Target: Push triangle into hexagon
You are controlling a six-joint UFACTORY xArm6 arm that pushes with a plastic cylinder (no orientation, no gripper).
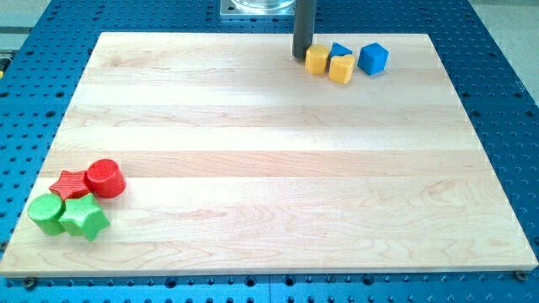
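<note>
My tip (pixel 301 56) rests on the wooden board (pixel 269 151) near the view's top edge, touching or nearly touching the left side of a yellow block that looks hexagonal (pixel 317 60). A second yellow block (pixel 341 68) sits just right of it, its shape unclear. A small blue block, apparently the triangle (pixel 339 50), is wedged behind the two yellow blocks and partly hidden by them. A blue cube (pixel 373 58) stands a little to the right, apart from them.
At the view's bottom left are a red star (pixel 70 183), a red cylinder (pixel 105 178), a green cylinder (pixel 46 213) and a green star (pixel 85 219), clustered together. A blue perforated table (pixel 505 101) surrounds the board.
</note>
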